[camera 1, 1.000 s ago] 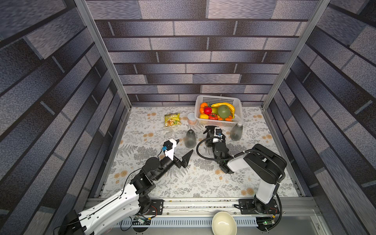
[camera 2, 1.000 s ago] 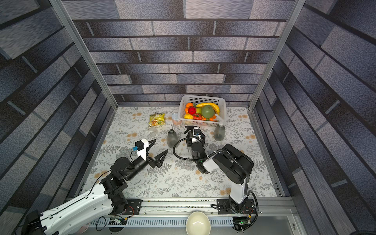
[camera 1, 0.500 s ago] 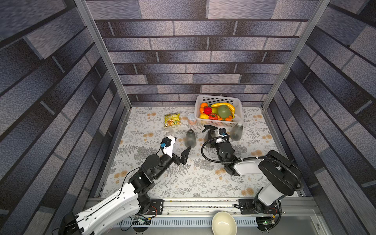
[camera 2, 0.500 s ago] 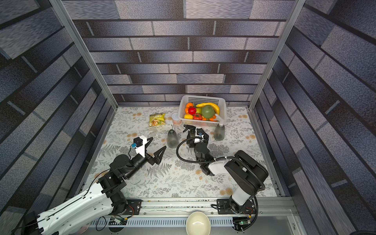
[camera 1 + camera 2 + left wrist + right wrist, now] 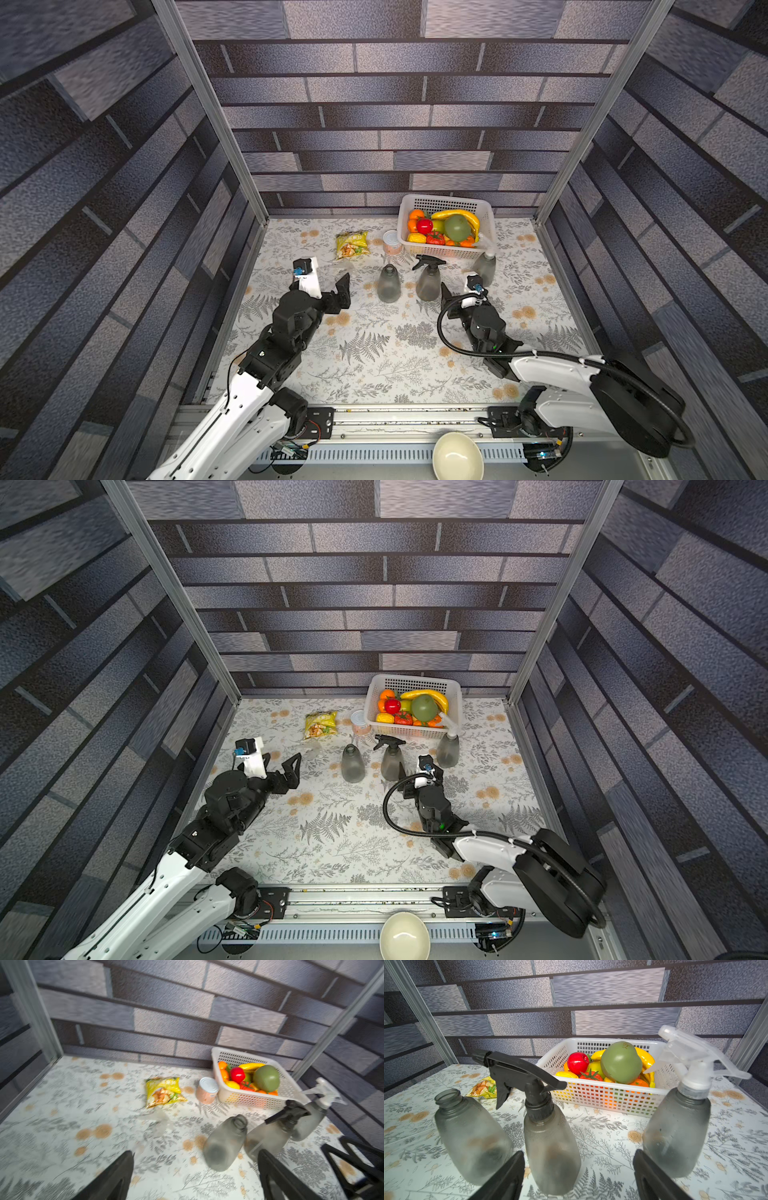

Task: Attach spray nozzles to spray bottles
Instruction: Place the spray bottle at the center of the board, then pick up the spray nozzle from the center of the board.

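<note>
1. Toward the back edge of the tabletop (image 5: 374, 374), just in front of the basket (image 5: 446, 203), we see three bottles in a row. The bare bottle (image 5: 471, 1136) is at the left end, the middle bottle (image 5: 552, 1151) wears the black nozzle (image 5: 517, 1072), and the right bottle (image 5: 675, 1136) wears a clear nozzle (image 5: 695, 1059).
2. We take the faint clear shape on the tabletop just in front of the chip bag (image 5: 164, 1091) to be the loose nozzle (image 5: 160, 1124). It is too blurred to tell how it lies.
3. Our left gripper (image 5: 195, 1154) is spread wide and empty, high over the left half of the tabletop. Our right gripper (image 5: 578, 1153) is also wide and empty, close in front of the middle and right bottles and, as far as we can tell, touching neither.
4. One pairing remains, we judge: loose nozzle onto bare bottle.
5. Risk: the loose nozzle is nearly invisible against the patterned cloth, so we may close beside it, or pinch the thin tube and bend it.
6. Risk: the bottles look empty and light. A sweep by either arm could topple the bare bottle or knock it into its neighbour.
7. Risk: unless the right gripper holds the bare bottle, it may spin or tip under the collar, and the thread could start crooked.
8. Risk: the tube may miss the narrow neck and buckle.
</note>
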Robot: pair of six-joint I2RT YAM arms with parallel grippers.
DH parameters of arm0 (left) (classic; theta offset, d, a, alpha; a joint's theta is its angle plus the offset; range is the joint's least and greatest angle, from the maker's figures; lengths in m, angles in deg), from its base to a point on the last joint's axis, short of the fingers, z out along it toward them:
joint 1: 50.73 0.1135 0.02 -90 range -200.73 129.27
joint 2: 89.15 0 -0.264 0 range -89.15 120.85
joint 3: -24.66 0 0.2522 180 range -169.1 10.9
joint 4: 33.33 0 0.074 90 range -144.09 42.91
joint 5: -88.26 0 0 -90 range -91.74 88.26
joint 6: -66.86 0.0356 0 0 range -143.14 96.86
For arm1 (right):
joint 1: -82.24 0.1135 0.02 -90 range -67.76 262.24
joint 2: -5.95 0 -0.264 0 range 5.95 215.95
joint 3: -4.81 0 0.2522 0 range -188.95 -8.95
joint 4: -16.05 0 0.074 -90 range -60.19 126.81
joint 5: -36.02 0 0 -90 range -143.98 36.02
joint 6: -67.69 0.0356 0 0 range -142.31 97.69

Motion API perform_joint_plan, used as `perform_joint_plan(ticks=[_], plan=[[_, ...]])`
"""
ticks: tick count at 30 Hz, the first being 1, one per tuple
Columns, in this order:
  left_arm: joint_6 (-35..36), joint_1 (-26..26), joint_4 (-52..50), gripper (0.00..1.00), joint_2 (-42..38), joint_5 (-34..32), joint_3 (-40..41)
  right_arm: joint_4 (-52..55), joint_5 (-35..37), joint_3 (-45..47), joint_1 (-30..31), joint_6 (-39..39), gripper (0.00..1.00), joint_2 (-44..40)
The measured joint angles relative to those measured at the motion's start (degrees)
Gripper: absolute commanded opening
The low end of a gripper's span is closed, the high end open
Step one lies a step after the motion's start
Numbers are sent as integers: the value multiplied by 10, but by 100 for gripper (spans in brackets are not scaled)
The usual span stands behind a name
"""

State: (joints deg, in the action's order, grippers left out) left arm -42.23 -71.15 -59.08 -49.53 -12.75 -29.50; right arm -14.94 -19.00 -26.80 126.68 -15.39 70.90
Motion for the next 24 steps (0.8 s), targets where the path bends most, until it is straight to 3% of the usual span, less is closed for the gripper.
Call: perform_joint_plan(ticks=[4,6,9,14,24], plan=[[-37,197,-79,79,82,99,-57,192,11,-21,0,52,63,-154],[-39,244,-111,78,133,129,-79,296,11,-53,0,80,58,-208],[-22,249,-157,80,228,158,-114,436,-3,-121,0,111,62,-246],[34,222,-215,85,357,188,-167,595,-66,-236,0,120,70,-234],[102,212,-263,76,555,221,-235,673,-155,-256,0,124,68,-241]])
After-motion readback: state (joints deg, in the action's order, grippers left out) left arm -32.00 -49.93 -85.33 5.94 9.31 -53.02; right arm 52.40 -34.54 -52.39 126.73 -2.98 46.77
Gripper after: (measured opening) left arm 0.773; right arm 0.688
